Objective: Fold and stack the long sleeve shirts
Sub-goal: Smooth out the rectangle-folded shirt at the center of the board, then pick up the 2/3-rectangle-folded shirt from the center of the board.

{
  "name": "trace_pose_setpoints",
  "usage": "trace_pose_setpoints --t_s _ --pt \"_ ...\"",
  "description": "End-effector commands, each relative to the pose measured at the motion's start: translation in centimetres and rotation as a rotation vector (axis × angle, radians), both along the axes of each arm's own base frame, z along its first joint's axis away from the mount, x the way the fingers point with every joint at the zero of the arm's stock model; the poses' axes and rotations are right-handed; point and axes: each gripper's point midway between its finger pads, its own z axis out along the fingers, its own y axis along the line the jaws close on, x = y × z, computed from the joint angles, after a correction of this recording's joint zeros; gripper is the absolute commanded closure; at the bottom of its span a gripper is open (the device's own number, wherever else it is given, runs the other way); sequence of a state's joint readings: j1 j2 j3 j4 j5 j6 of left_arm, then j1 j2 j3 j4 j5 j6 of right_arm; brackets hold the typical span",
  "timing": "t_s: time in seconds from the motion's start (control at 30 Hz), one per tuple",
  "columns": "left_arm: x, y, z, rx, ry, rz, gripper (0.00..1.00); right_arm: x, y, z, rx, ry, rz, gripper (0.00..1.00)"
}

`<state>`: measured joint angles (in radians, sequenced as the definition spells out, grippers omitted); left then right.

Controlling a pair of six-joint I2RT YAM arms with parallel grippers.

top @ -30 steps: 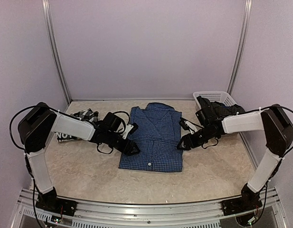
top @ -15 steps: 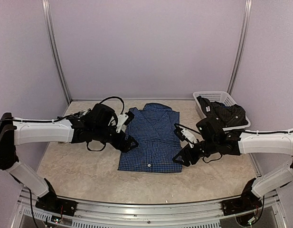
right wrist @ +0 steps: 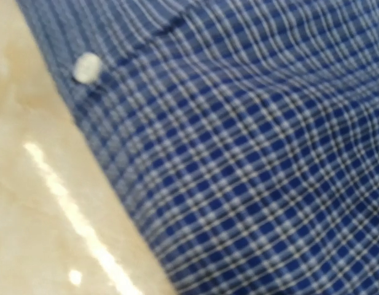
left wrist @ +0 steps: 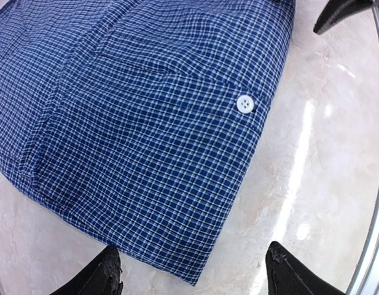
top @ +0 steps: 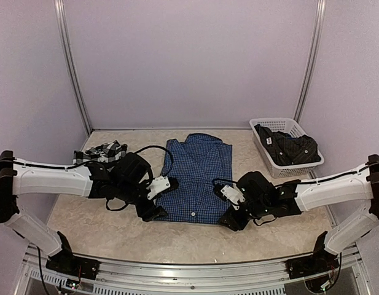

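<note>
A blue checked long sleeve shirt (top: 196,175) lies folded in a rectangle mid-table, collar at the far end. My left gripper (top: 153,212) is low at its near left corner. In the left wrist view that gripper (left wrist: 194,273) is open, its fingertips (left wrist: 107,274) either side of the shirt corner (left wrist: 177,184). My right gripper (top: 228,220) is at the near right corner. The right wrist view is filled with blurred blue cloth (right wrist: 250,153) and a white button (right wrist: 87,67), and its fingers do not show. A black-and-white plaid shirt (top: 101,152) lies bunched at the far left.
A white plastic basket (top: 272,126) at the back right holds a dark garment (top: 292,149). Bare marble tabletop (top: 189,239) runs between the shirt's near edge and the metal rail at the front. Side walls stand close on both sides.
Both arms have stretched out low and slid from the shirt's mid sides toward its near corners. The blue shirt has stayed flat in place.
</note>
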<state>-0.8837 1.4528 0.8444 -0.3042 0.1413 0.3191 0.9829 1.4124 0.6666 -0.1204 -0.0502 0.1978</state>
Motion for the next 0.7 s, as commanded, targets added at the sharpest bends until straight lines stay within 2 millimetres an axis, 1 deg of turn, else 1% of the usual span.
trace_pose_setpoints --t_s 0.0,0.03,0.13,0.2,0.3,0.47,0.57,0.67 --pt "0.1 -0.1 -2.3 0.102 -0.021 -0.099 0.24 0.5 0.2 -1.2 -0.040 -0.020 -0.005 0.47" --pt "0.0 -0.2 -3.2 0.118 -0.007 -0.113 0.25 0.5 0.1 -1.4 -0.049 -0.018 -0.005 0.47" --pt "-0.2 -0.6 -4.4 0.128 0.015 -0.130 0.25 0.4 0.0 -2.0 -0.056 -0.010 -0.004 0.44" --pt "-0.2 -0.3 -5.2 0.153 0.015 -0.133 0.26 0.2 -0.1 -2.5 -0.069 0.003 0.002 0.44" --pt "-0.4 0.0 -5.9 0.170 0.016 -0.145 0.30 -0.1 -0.3 -3.3 -0.085 0.018 0.005 0.44" --pt "-0.4 0.3 -6.3 0.189 0.012 -0.147 0.45 -0.2 -0.3 -3.6 -0.087 0.026 0.009 0.45" --pt "-0.3 0.7 -7.1 0.220 0.021 -0.144 0.53 -0.3 -0.3 -3.6 -0.083 0.030 0.006 0.45" --pt "-0.5 0.9 -7.9 0.250 0.027 -0.146 0.55 -0.5 -0.3 -3.4 -0.072 0.037 0.011 0.45"
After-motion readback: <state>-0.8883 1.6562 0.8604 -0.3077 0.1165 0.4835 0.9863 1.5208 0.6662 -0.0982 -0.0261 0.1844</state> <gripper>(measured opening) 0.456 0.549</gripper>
